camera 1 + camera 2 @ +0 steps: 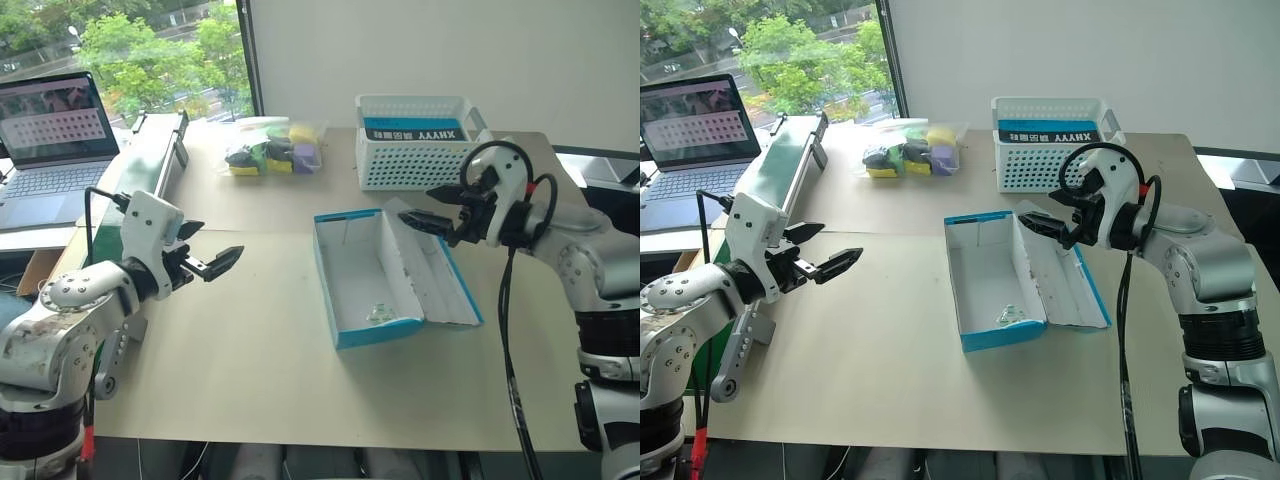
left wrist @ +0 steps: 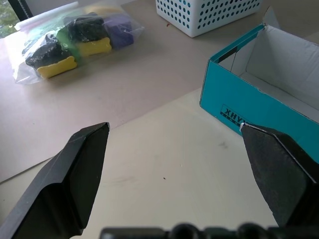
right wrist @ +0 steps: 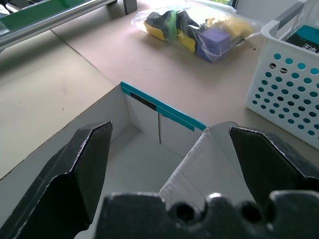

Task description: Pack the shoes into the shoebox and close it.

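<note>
— While both arms hang over the table with nothing in them, look at the right gripper point(image 1: 1042, 222) first: its fingers stand wide apart, poised above the shoebox point(image 1: 352, 287), about over the fold where the lid point(image 1: 445, 280) lies back flat.

— And the other one?

— The left gripper point(image 1: 215, 262) is spread just as wide, well apart from the box, over bare table point(image 1: 250, 370). I'd guess the box sits open in the middle so either arm can reach into it.

— Where are the shoes, then?

— I can't find them on the tabletop. The box looks empty apart from a small clear scrap near its front wall, so packing hasn't begun, as I judge it. Behind the box there's a white basket point(image 1: 420, 160) with a blue lettered thing in it, a bag of coloured blocks point(image 1: 272, 152) beside that, and a laptop point(image 1: 50, 140) off at the far left.

— Do the wrist cameras add anything?

— The left wrist one catches the blue side wall with black lettering on it, which the head views don't give. The right wrist one looks at a slant into the white inside and the far blue rim.
</note>
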Available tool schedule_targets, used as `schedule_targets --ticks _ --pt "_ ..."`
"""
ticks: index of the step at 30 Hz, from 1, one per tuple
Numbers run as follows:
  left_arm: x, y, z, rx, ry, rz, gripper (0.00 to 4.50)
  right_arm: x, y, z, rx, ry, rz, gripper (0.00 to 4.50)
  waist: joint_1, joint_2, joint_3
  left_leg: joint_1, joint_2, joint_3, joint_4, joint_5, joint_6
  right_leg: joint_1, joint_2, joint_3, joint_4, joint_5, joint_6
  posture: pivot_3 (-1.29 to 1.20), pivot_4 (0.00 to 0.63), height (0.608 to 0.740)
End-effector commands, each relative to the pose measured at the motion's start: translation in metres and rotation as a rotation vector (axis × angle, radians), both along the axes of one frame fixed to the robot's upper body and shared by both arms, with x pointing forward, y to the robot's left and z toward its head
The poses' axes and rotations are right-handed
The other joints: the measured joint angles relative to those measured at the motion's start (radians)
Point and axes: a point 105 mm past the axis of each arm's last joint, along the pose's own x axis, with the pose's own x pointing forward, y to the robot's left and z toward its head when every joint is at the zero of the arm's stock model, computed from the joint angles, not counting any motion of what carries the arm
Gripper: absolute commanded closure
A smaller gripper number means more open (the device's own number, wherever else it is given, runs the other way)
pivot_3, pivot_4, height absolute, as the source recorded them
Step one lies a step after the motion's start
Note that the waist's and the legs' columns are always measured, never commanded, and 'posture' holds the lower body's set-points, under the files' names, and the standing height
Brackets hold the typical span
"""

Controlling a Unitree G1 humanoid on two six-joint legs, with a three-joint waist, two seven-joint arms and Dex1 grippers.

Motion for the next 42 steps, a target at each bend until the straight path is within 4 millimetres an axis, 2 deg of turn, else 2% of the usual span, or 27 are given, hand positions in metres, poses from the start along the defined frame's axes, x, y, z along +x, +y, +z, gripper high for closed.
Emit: schedule_targets --ticks 1,7,10,12,14,17,22,24,27,30,35,42 --pt "-0.002 -0.011 0.011 -0.017 -0.051 -0.046 0.00 -0.003 0.002 0.011 -0.015 -0.066 0.011 0.10 0.000 0.000 0.000 0.000 0.000 0.000 0.000 0.000 0.000 0.000 0.000 0.000 0.000 0.000 0.000 0.00 0.150 0.740" --pt "0.004 -0.011 0.017 -0.059 -0.078 -0.036 0.00 -0.006 0.016 0.011 -0.005 -0.066 0.062 0.10 0.000 0.000 0.000 0.000 0.000 0.000 0.003 0.000 0.000 0.000 0.000 0.000 0.005 0.000 0.000 0.00 0.150 0.740" --pt "0.006 0.004 0.020 -0.093 -0.094 0.037 0.00 -0.005 0.024 0.014 0.008 -0.069 0.094 0.10 -0.003 0.000 0.000 0.000 0.000 0.000 0.004 0.000 0.000 0.000 0.000 0.000 0.005 0.000 0.000 0.00 0.150 0.740" --pt "0.010 0.029 0.016 -0.148 -0.098 0.167 0.00 -0.007 0.034 0.013 0.014 -0.060 0.143 0.10 -0.006 0.000 0.000 0.001 0.000 0.000 0.004 0.000 0.000 0.000 0.001 0.000 0.006 0.000 0.000 0.00 0.150 0.740" --pt "0.009 0.055 0.008 -0.125 -0.090 0.298 0.00 -0.010 0.044 0.012 0.022 -0.045 0.195 0.10 -0.016 0.000 0.000 0.002 0.000 0.000 0.005 0.000 0.000 0.000 0.001 0.000 0.008 0.000 0.000 0.00 0.150 0.740" --pt "0.004 0.088 0.012 -0.111 -0.129 0.489 0.00 -0.011 0.055 0.010 0.041 -0.021 0.263 0.10 -0.021 0.000 0.000 0.002 0.000 0.000 0.005 0.000 0.000 0.000 0.000 0.000 0.009 0.000 0.000 0.00 0.150 0.740" --pt "-0.014 0.121 0.025 -0.117 -0.199 0.740 0.00 -0.009 0.071 -0.003 0.062 0.069 0.348 0.10 -0.021 -0.003 0.000 0.002 0.000 -0.001 0.009 0.000 0.000 0.000 0.000 0.000 0.011 0.000 0.000 0.00 0.150 0.740" --pt "-0.024 0.137 0.015 -0.110 -0.171 0.879 0.00 -0.014 0.083 -0.004 0.070 0.070 0.402 0.10 -0.019 -0.003 0.000 0.002 0.000 -0.001 0.010 0.000 0.000 0.001 0.000 0.000 0.012 0.000 0.000 0.00 0.150 0.740" --pt "-0.035 0.140 0.001 -0.126 -0.134 0.961 0.00 -0.018 0.099 -0.001 0.106 0.053 0.464 0.10 -0.021 -0.003 0.000 0.002 0.000 -0.001 0.010 0.000 0.000 0.000 0.000 0.000 0.013 0.000 0.000 0.00 0.150 0.740" --pt "-0.038 0.138 -0.004 -0.130 -0.122 0.971 0.00 -0.017 0.110 -0.001 0.148 0.039 0.482 0.10 -0.021 -0.004 -0.001 0.002 0.000 -0.002 0.011 0.000 0.000 0.000 0.000 0.000 0.013 0.000 0.000 0.00 0.150 0.740" --pt "-0.043 0.149 -0.003 -0.102 -0.121 0.990 0.00 -0.025 0.125 -0.005 0.188 0.023 0.514 0.10 -0.020 -0.005 -0.001 0.002 0.000 -0.002 0.011 0.001 -0.001 0.000 0.000 0.000 0.014 0.000 -0.001 0.00 0.150 0.740" --pt "-0.037 0.157 -0.003 -0.106 -0.107 0.949 0.00 -0.023 0.139 -0.005 0.163 -0.074 0.462 0.10 -0.022 -0.005 -0.001 0.002 0.000 -0.002 0.011 0.001 -0.001 0.000 0.000 0.000 0.015 0.001 -0.001 0.00 0.150 0.740"
